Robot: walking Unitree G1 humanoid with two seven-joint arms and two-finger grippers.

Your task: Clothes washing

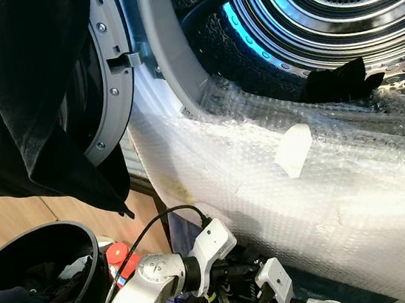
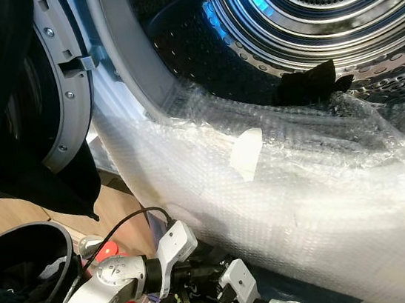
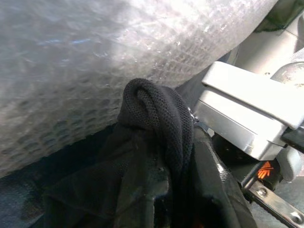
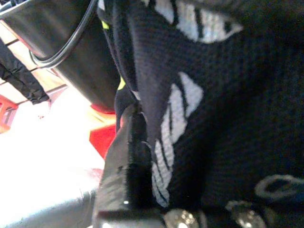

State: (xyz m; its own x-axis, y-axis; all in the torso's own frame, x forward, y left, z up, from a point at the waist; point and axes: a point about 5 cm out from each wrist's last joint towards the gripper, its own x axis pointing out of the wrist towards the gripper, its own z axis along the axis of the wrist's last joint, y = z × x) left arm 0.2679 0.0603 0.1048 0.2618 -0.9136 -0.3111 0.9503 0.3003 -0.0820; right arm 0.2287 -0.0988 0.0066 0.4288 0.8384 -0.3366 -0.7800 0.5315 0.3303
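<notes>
Low in front of the washer, a black garment with white print [image 1: 220,300] is bunched between my two arms. My left gripper [image 3: 176,159] is shut on a rolled fold of this garment [image 3: 152,114], close under the bubble wrap. My right gripper [image 4: 156,164] is shut on the same garment [image 4: 228,109]; one black finger [image 4: 124,164] presses against the printed cloth. Above, the washer drum [image 1: 332,0] stands open, with another black garment [image 1: 336,80] lying at its front lip. Bubble wrap [image 1: 281,178] is draped over the lower rim of the opening.
The washer's grey door [image 1: 110,81] is swung open to the left, and a large black cloth [image 1: 17,101] hangs in front of it. A black bucket [image 1: 79,235] with dark clothes stands at lower left. A red object [image 1: 123,257] sits beside it on the wooden floor.
</notes>
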